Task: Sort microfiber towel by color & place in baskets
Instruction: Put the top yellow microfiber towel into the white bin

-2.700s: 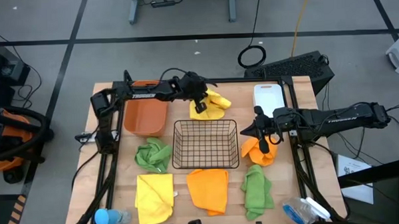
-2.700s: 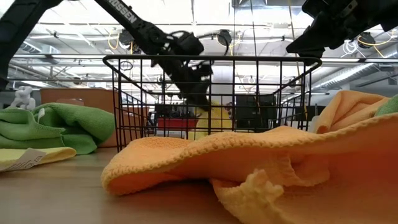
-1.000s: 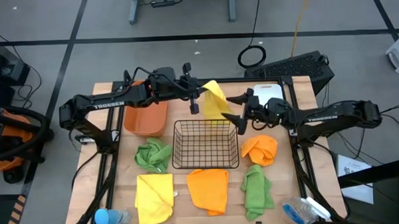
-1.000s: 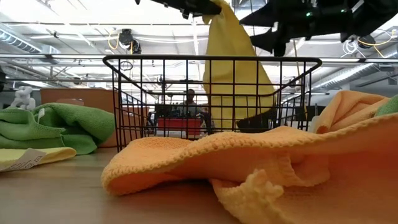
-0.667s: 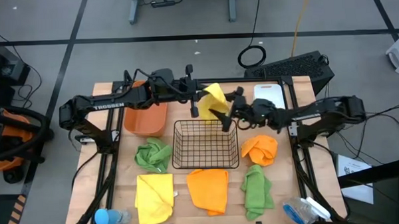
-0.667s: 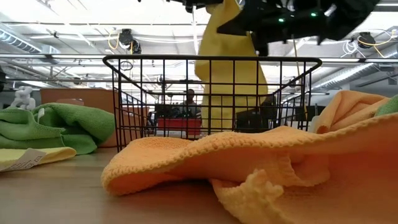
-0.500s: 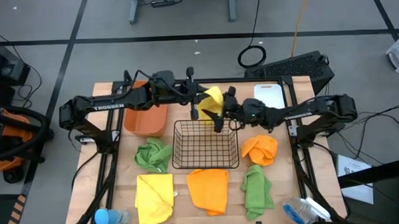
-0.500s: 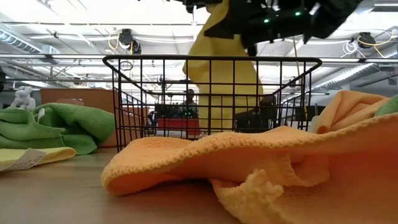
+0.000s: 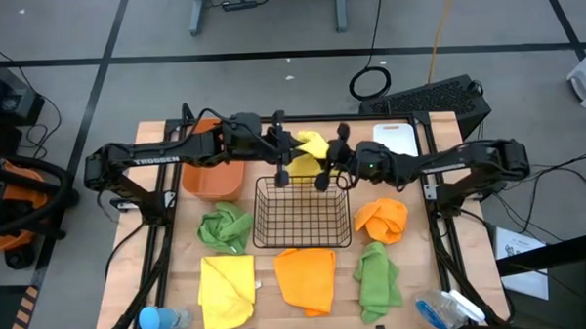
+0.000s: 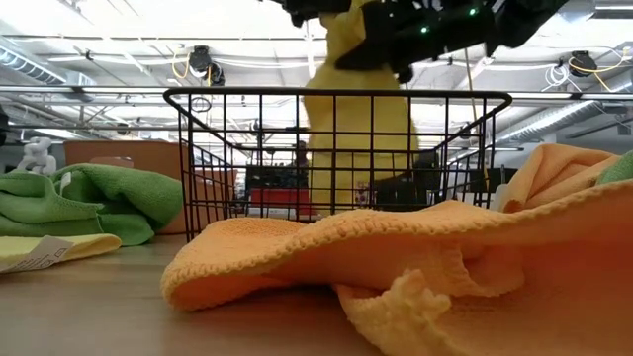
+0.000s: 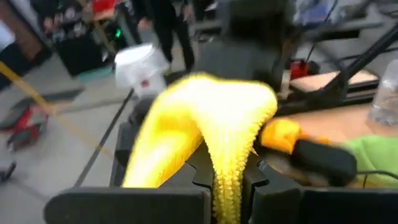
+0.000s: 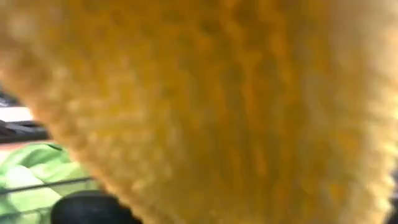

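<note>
Yellow towel, pinched in the closed fingers of the left gripper, as the left wrist view shows cloth clamped between the pads. Hangs lengthwise straight down just beyond the far rim of the black wire basket, lower end seen through the mesh in the low view. Right gripper pressed in from the other side, lens filled with yellow pile; fingers hidden, so grip impossible to judge. Both grippers equally near, flanking the towel above the basket's far edge. Orange tub just left of the basket, white cutting board beyond its far right corner.
</note>
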Robot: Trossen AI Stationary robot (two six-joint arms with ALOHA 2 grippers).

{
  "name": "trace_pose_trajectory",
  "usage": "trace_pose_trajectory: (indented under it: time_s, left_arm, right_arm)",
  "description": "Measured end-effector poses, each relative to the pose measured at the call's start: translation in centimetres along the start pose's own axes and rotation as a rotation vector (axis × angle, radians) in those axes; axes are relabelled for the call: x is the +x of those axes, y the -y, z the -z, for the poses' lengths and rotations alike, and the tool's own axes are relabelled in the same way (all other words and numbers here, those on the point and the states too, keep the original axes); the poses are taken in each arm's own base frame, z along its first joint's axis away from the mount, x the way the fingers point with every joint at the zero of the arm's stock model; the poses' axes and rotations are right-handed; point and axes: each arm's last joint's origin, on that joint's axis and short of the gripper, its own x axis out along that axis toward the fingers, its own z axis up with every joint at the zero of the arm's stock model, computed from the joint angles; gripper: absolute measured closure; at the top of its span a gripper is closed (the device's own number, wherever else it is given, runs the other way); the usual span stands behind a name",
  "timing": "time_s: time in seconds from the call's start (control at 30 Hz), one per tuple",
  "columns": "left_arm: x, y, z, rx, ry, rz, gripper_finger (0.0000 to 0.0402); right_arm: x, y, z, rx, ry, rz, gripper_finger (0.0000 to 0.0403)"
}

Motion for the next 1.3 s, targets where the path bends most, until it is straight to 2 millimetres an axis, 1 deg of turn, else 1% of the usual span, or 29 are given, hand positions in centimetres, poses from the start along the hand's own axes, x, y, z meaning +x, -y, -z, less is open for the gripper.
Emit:
trace_pose_trajectory:
  time_s: [0.13, 0.23, 0.33, 0.43, 0.6, 0.73, 0.83, 0.9, 0.97, 1.03, 1.1, 1.23, 1.3]
  left_arm:
    - [-0.3, 0.2, 0.7, -0.023, -0.088, 0.007, 0.0377]
    - [-0.4, 0.5, 1.4, -0.104, -0.158, 0.041, 0.0359]
    - [-0.2, 0.9, 2.2, -0.147, -0.209, 0.058, 0.0322]
    - [0.0, 1.4, 3.4, -0.161, -0.273, 0.067, 0.0276]
    - [-0.2, 2.5, 3.8, -0.168, -0.34, 0.101, 0.0209]
    - [-0.2, 3.6, 3.7, -0.154, -0.351, 0.13, 0.0178]
    - [-0.2, 3.8, 3.4, -0.136, -0.341, 0.073, 0.0172]
    - [-0.1, 3.7, 3.3, -0.144, -0.34, -0.019, 0.0171]
    - [-0.5, 3.4, 3.1, -0.146, -0.341, -0.105, 0.0171]
    - [-0.7, 3.0, 2.5, -0.15, -0.299, -0.141, 0.0171]
    - [-0.9, 2.9, 1.8, -0.143, -0.23, -0.118, 0.0171]
    - [-0.4, 3.0, 0.5, -0.133, -0.059, 0.016, 0.0171]
    - [-0.1, 2.4, 0.3, -0.126, -0.015, 0.0, 0.0171]
  right_arm:
    - [-1.7, 1.2, -1.3, -0.053, -0.031, 0.049, 0.0398]
    - [-3.0, 2.0, -2.3, -0.085, -0.029, 0.062, 0.04]
    - [-4.2, 2.5, -3.2, -0.118, -0.014, 0.064, 0.04]
    - [-5.4, 2.7, -4.2, -0.15, 0.018, 0.06, 0.0401]
    - [-7.3, 2.5, -5.4, -0.241, 0.059, 0.029, 0.0402]
    - [-8.4, 2.0, -5.6, -0.279, 0.052, -0.015, 0.0402]
    - [-9.2, 1.4, -5.3, -0.312, 0.011, -0.07, 0.0402]
    - [-9.9, 0.9, -4.9, -0.362, -0.026, -0.164, 0.0402]
    - [-10.8, 0.3, -4.6, -0.408, -0.047, -0.267, 0.0403]
    - [-11.6, -0.3, -4.6, -0.442, -0.052, -0.328, 0.0403]
    - [-12.3, -0.8, -4.6, -0.497, -0.04, -0.35, 0.0403]
    - [-13.1, -1.6, -4.9, -0.624, 0.005, -0.372, 0.0403]
    - [-13.3, -2.0, -5.0, -0.656, 0.027, -0.389, 0.0403]
